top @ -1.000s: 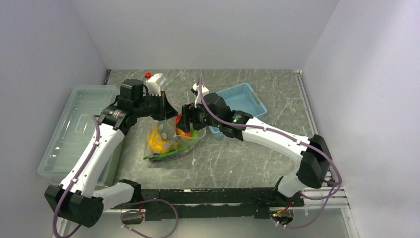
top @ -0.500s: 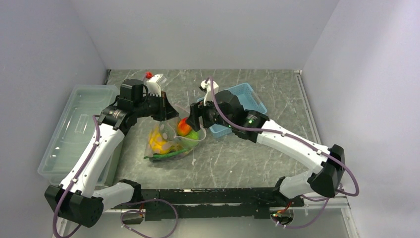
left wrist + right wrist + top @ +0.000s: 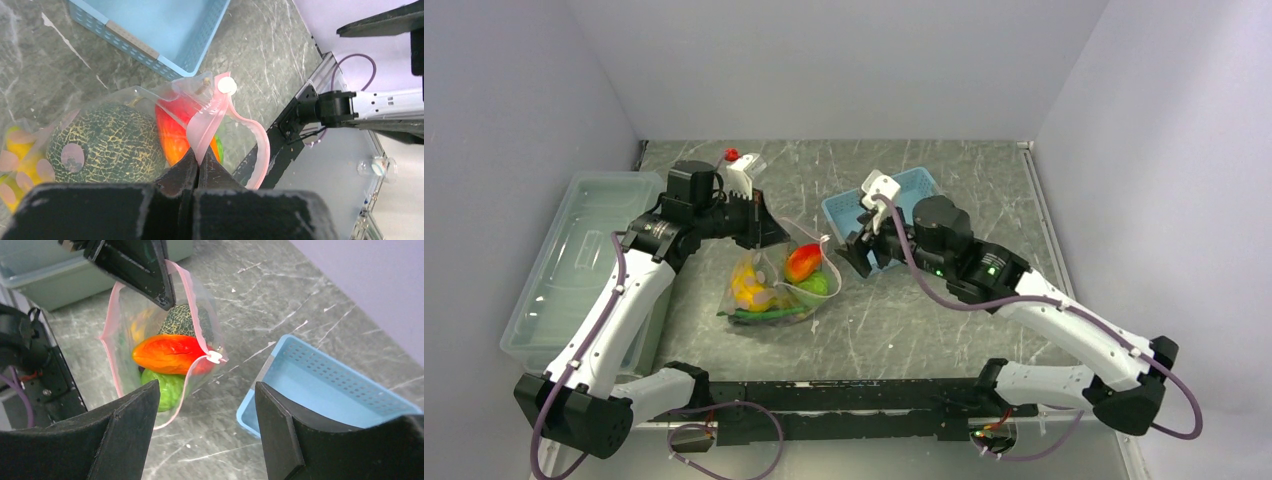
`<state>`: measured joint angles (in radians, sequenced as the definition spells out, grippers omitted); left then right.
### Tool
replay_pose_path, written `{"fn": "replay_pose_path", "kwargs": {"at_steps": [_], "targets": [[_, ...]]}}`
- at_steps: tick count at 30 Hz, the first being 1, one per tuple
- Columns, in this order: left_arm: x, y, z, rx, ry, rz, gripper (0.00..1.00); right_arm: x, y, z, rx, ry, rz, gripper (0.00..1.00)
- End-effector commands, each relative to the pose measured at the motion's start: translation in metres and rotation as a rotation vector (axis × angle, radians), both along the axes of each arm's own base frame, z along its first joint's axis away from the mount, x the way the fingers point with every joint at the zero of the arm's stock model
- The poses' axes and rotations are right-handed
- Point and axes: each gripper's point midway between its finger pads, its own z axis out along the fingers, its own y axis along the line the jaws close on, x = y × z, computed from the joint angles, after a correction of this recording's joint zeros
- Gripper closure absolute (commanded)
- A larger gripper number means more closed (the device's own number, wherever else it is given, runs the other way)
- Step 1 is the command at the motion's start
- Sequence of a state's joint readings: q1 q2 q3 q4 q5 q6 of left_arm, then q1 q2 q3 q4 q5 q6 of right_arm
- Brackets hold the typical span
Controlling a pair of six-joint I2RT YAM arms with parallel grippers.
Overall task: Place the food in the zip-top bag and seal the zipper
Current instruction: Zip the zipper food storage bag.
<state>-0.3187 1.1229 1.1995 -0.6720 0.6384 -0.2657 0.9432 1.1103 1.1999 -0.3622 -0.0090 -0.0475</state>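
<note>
The clear zip-top bag (image 3: 774, 285) lies on the table with its pink zipper (image 3: 109, 342) mouth open. Inside are a red-orange fruit (image 3: 801, 262), a lime-green fruit (image 3: 165, 387), a dark green netted fruit (image 3: 110, 145) and a yellow banana (image 3: 746, 285). My left gripper (image 3: 197, 160) is shut on the pink zipper strip (image 3: 212, 120) and holds the mouth up; it also shows in the top view (image 3: 769, 232). My right gripper (image 3: 856, 255) is open and empty, just right of the bag, between it and the basket. The eggplant is not visible.
A light-blue basket (image 3: 894, 200), empty, stands right of the bag, under my right wrist. A large translucent bin (image 3: 574, 260) lies along the left edge. The grey marbled table (image 3: 894, 320) has side walls at the back, left and right.
My right gripper drew back to the right toward the basket. My left gripper kept hold of the zipper.
</note>
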Motion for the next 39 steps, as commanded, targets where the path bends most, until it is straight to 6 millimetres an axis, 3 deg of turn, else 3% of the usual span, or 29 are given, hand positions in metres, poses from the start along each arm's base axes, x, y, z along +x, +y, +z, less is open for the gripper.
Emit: {"fn": "replay_pose_path", "kwargs": {"at_steps": [1, 12, 19, 23, 33, 39], "targets": [[-0.018, -0.009, 0.031, -0.061, -0.092, -0.120, 1.00, -0.011, -0.005, 0.003, -0.062, -0.139, 0.116, 0.27], [-0.053, -0.023, 0.041, -0.175, -0.044, -0.288, 1.00, -0.054, -0.015, -0.021, -0.179, -0.198, 0.380, 0.27], [-0.075, -0.028, 0.044, -0.216, -0.033, -0.377, 1.00, -0.084, -0.010, -0.028, -0.171, -0.188, 0.553, 0.30], [-0.089, -0.032, 0.044, -0.217, -0.037, -0.425, 1.00, -0.090, -0.005, -0.028, -0.160, -0.190, 0.598, 0.33], [-0.102, -0.036, 0.041, -0.197, -0.050, -0.462, 1.00, -0.096, 0.011, -0.032, -0.172, -0.174, 0.656, 0.49], [-0.105, -0.036, 0.040, -0.186, -0.060, -0.466, 1.00, -0.096, 0.016, -0.036, -0.180, -0.180, 0.647, 0.74]]}}
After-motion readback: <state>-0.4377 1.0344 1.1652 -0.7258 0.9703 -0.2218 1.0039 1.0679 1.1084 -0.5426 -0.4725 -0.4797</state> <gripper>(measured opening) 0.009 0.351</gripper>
